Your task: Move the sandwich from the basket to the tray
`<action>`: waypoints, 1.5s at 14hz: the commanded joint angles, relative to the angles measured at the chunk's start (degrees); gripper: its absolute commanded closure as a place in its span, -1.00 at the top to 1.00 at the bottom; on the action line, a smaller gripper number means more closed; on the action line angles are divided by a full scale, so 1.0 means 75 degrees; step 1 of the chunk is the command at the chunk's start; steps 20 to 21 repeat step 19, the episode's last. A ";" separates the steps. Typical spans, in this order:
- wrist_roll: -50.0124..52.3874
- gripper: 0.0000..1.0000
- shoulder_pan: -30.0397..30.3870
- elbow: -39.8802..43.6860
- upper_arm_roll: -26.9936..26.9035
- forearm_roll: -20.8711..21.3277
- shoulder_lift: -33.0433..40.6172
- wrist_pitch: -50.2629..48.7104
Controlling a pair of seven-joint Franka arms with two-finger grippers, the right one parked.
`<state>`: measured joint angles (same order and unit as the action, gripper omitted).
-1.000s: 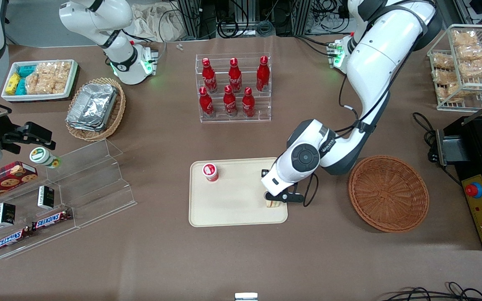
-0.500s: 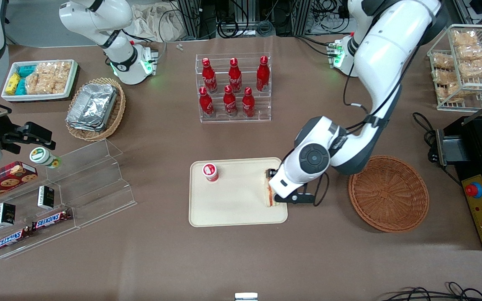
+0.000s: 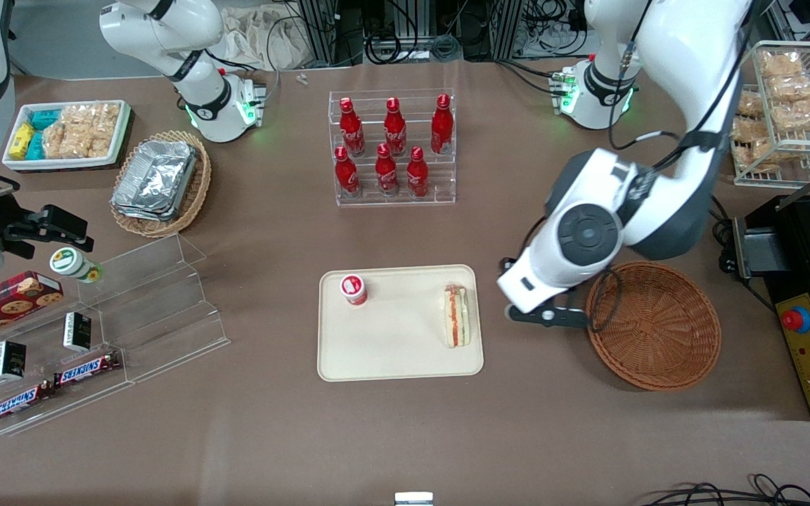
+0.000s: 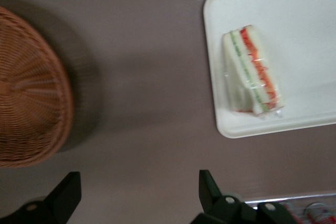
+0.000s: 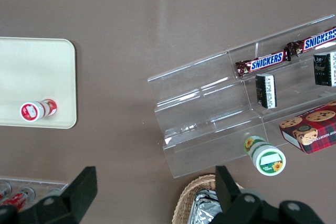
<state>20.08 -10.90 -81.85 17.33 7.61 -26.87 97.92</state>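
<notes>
Sandwich on tray, gripper clear

Triangular white-bread sandwich [image 3: 457,315] with orange-red and green filling stands upright on the beige rectangular tray [image 3: 391,351], tight against the tray edge nearest the working arm. Round reddish-brown wicker basket [image 3: 652,325] is empty. Placement looks done.

Left gripper [image 4: 137,192] hangs above bare brown counter [image 3: 531,422] between tray and basket, fingers apart, holding nothing.

Risks:
- Sandwich sits hard by the low rim; a low sweep of the gripper toward the tray could clip it or nudge the tray.
- Basket rim lies just beside the gripper; a drop here could catch the wicker.

Room: small red-capped cup [image 3: 353,289] stands at the tray's 10 o'clock corner, well apart from the sandwich. Open counter nearer the front camera; straight up looks safest.
</notes>
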 commanded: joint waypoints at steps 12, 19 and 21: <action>-0.2014 1.00 -0.0023 0.0027 -0.2906 -0.1049 0.1801 -0.1021; -0.2549 1.00 -0.0011 0.0050 -0.3413 -0.1109 0.1778 -0.1045; -0.2549 1.00 -0.0011 0.0050 -0.3413 -0.1109 0.1778 -0.1045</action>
